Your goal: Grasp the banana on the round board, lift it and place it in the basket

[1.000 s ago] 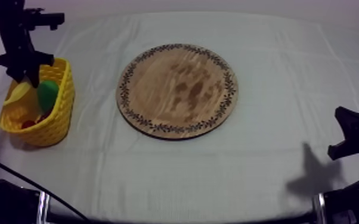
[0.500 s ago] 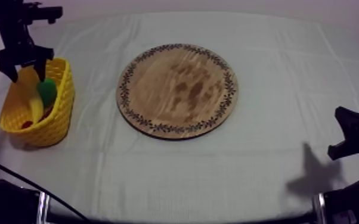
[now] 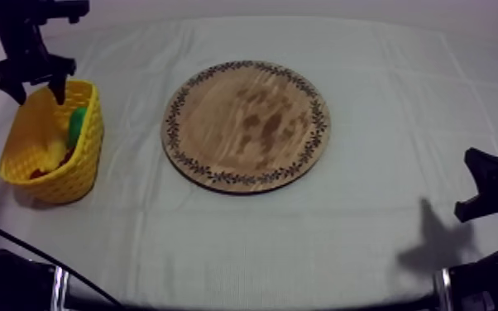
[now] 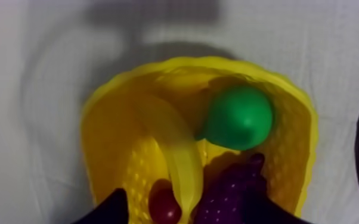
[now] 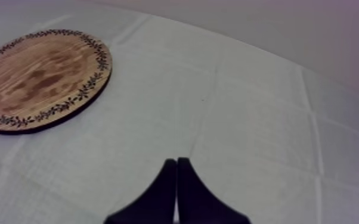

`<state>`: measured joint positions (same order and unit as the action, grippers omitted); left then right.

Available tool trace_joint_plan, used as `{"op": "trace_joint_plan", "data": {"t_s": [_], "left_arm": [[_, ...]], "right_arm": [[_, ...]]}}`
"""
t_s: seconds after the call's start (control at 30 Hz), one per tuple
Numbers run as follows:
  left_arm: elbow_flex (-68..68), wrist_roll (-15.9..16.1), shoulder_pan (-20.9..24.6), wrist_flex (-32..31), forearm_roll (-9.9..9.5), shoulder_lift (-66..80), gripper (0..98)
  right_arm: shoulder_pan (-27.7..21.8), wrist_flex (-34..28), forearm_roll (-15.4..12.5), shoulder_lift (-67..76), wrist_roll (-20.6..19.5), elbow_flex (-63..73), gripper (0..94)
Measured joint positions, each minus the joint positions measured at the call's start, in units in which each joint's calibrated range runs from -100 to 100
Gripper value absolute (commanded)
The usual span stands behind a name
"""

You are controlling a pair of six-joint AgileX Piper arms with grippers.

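The banana [image 4: 173, 149] lies loose inside the yellow basket [image 4: 301, 119], beside a green pear [image 4: 240, 117], a bunch of purple grapes [image 4: 229, 193] and a small red fruit [image 4: 164, 207]. In the top view the basket [image 3: 87, 161] stands at the table's left, with the banana [image 3: 54, 153] low inside it. My left gripper [image 3: 34, 83] hangs open just above the basket's far rim, holding nothing. The round wooden board [image 3: 246, 126] at the centre is bare. My right gripper [image 5: 176, 162] is shut on nothing, low over the cloth to the right of the board [image 5: 39, 77].
My right arm [image 3: 492, 190] rests at the table's right edge. Grey-white cloth lies bare between the basket and the board, and in front of the board.
My left gripper opened and let go of the banana, which slid down into the basket. The gripper then rose slightly towards the far edge. The right arm stayed still.
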<state>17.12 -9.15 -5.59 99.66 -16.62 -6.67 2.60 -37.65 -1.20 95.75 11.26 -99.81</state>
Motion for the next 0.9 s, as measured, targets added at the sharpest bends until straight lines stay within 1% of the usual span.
{"op": "trace_joint_plan", "data": {"t_s": [0.1,0.13,0.2,0.27,0.4,0.57,0.7,0.9], "left_arm": [[-0.95,0.20,-0.24,-0.97,0.07,0.87,32.9],[-1.32,0.17,-0.32,-1.47,0.07,1.30,28.8],[-2.04,0.17,-0.45,-1.98,0.02,2.29,23.3],[-2.82,0.12,-0.51,-2.50,0.16,3.40,19.9],[-3.59,-0.04,-0.56,-4.19,0.71,6.42,16.4],[-3.26,-0.08,-0.42,-8.09,1.53,11.98,14.3],[-1.20,-0.33,-0.22,-13.69,2.48,18.05,12.7],[4.75,-0.55,-0.20,-25.61,2.91,29.80,10.2]], "right_arm": [[0.00,0.00,0.00,0.00,0.00,0.00,0.3],[0.00,0.00,0.00,0.00,0.00,0.00,0.3],[0.00,0.00,0.00,0.00,0.00,0.00,0.3],[0.00,-0.08,0.00,0.00,0.00,0.00,0.3],[0.00,-0.08,0.00,0.00,0.00,0.00,0.3],[0.00,-0.08,0.00,0.00,0.00,0.00,0.3],[0.00,0.00,0.00,0.00,0.00,0.00,0.3],[0.00,0.00,0.00,0.00,0.00,0.00,0.3]]}}
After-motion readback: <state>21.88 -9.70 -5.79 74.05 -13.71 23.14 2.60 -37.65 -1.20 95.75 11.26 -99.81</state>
